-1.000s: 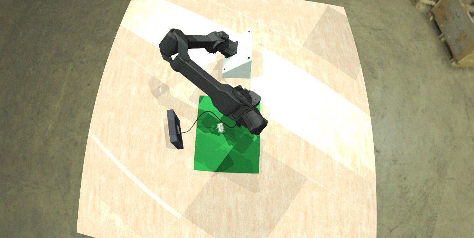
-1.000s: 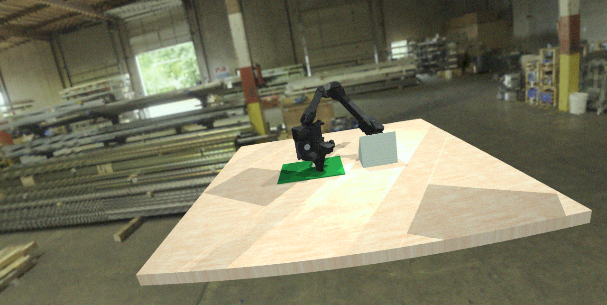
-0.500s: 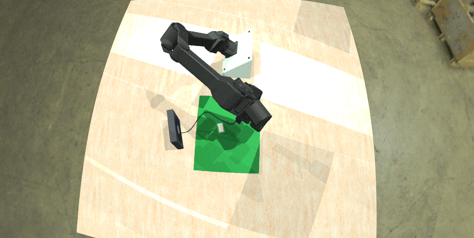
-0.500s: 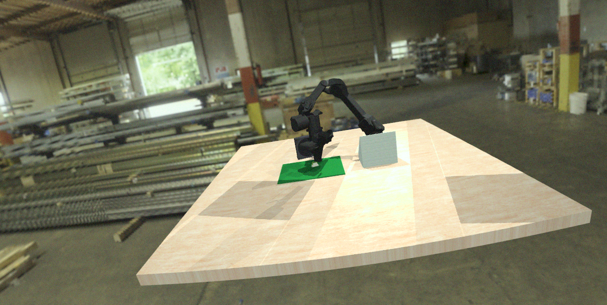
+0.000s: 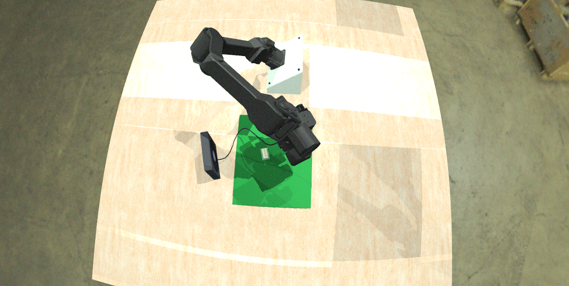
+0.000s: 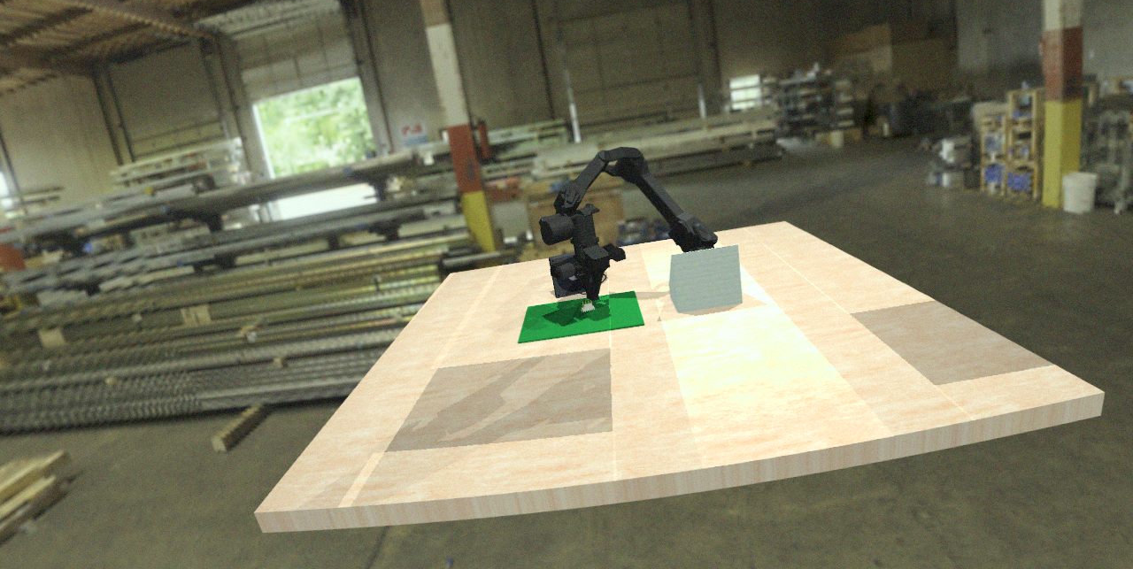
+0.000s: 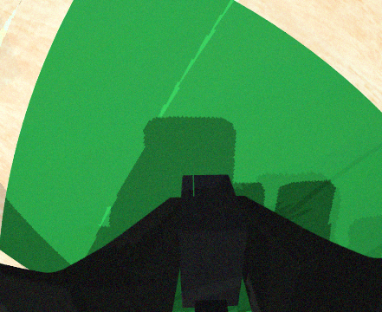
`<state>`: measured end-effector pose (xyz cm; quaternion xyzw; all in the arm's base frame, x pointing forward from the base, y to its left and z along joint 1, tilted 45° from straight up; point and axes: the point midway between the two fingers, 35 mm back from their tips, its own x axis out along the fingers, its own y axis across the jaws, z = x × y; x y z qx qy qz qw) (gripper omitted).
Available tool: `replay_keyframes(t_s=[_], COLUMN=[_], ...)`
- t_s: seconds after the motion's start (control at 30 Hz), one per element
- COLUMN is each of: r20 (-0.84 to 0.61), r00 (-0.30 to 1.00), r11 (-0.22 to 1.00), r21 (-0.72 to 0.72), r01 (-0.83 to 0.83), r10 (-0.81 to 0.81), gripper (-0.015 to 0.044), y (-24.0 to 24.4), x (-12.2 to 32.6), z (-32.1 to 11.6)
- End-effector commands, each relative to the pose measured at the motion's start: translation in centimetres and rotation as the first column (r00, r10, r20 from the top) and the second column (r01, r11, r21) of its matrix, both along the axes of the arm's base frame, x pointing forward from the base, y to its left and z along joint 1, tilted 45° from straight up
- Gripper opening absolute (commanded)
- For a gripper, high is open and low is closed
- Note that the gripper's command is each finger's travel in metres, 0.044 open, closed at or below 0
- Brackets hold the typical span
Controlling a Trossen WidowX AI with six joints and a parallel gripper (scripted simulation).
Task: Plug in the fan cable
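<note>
- Gripper [image 7: 213,220] clamped on the dark plug [image 7: 213,237], held above the green board [image 7: 156,93].
- Header [image 5: 265,154] mid-board, apart from every edge.
- Fan [image 5: 209,160] off the board's left edge.

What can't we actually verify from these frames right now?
- Wrist view: header out of frame; the gripper, shut on the plug, fills the lower part.
- Top view: plug and fingertips hidden under the wrist; only the header, cable and fan show.
- Exterior view: header too small to count pins or judge the plug's height above the board.
</note>
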<state>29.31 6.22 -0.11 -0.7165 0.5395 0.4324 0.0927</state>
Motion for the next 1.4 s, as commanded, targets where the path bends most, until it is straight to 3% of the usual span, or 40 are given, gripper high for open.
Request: replay_keyframes(t_s=[0.0,0.3,0.6,1.0,1.37], r20=[0.095,0.298,0.469,0.622,0.665], r00=[0.991,0.903,0.729,0.391,0.022], r11=[0.996,0.951,0.861,0.686,0.495], r21=[0.01,0.069,0.167,0.346,0.534], r01=[0.091,0.302,0.481,0.64,0.685], r10=[-0.092,-0.308,-0.498,-0.679,-0.747], gripper=[0.0,0.0,0.0,0.0,0.0], y=[-0.3,-1.0,-1.7,-2.7,-3.7], x=[0.3,0.8,1.2,1.7,2.1], z=[0.5,1.2,1.9,2.9,3.8])
